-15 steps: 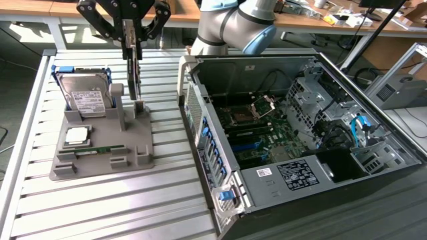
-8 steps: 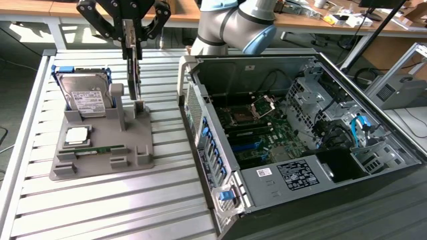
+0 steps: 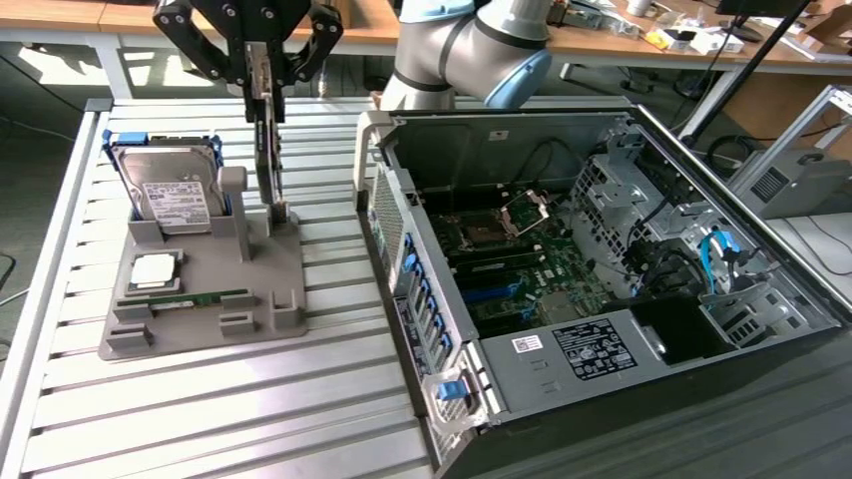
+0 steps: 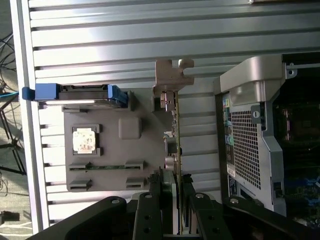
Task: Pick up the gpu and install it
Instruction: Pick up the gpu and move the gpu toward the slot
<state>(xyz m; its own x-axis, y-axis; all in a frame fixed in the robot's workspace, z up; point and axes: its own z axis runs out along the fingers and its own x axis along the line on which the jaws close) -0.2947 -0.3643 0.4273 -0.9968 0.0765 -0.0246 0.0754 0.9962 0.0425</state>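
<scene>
the gripper (image 3: 266, 80) (image 4: 178, 187) is partly closed, its two fingers (image 4: 167, 192) clamped on either face of the gpu (image 3: 270, 150) (image 4: 176, 145), which hangs edge-on and upright over the grey holder tray (image 3: 266, 319). the card's lower end is at the tray's post (image 3: 281, 214); whether it is seated there cannot be told. its silvery bracket (image 4: 172, 75) juts past the tray's edge. the tray also holds a hard drive (image 3: 174, 190) standing in a slot, a cpu chip (image 3: 154, 269) and a memory stick (image 3: 187, 297). just beside it, to the exterior view's right, the computer case (image 3: 493, 150) lies open, motherboard (image 3: 520, 269) exposed. a bare strip of slatted table (image 3: 333, 289) separates tray and case wall.
</scene>
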